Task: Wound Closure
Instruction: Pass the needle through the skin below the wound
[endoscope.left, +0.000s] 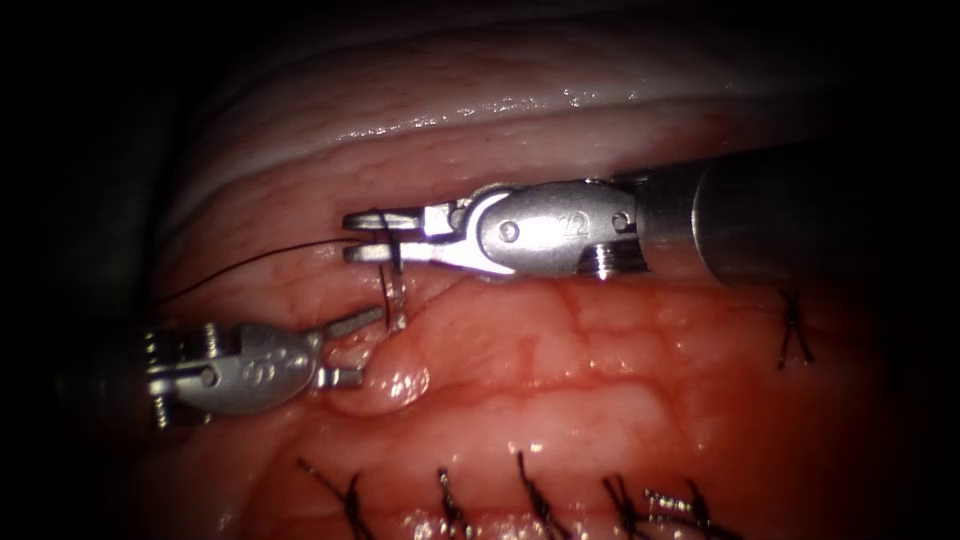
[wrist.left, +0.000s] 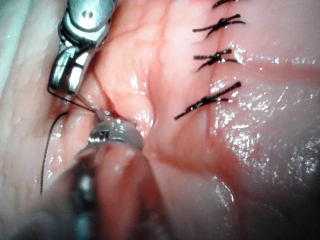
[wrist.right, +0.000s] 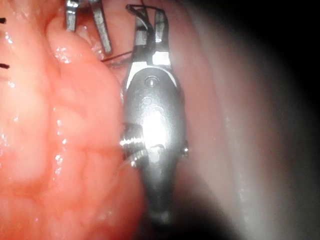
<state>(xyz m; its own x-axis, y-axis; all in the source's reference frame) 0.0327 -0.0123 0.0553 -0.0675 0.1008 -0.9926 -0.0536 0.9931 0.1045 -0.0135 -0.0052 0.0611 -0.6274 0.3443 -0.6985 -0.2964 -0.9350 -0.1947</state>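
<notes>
My right tool (endoscope.left: 350, 235) reaches in from the right, its jaws parted, with a loop of dark thread around them. The thread runs down from the jaws, and its lower part enters the tissue (endoscope.left: 600, 380) at the fold's left end. Dark thread (endoscope.left: 250, 262) trails from these jaws away to the left. My left tool (endoscope.left: 368, 346) lies at the lower left, open, one jaw on each side of a raised lip of tissue beside the thread, gripping nothing. In the right wrist view the right tool (wrist.right: 149, 15) has dark thread looped across its tips.
Several finished dark stitches (endoscope.left: 530, 495) line the lower edge, and another stitch (endoscope.left: 795, 330) sits at the right under the right tool's shaft. Red fluid wets the lower tissue. Pale tissue rises behind. The stitches (wrist.left: 210, 100) show again in the left wrist view.
</notes>
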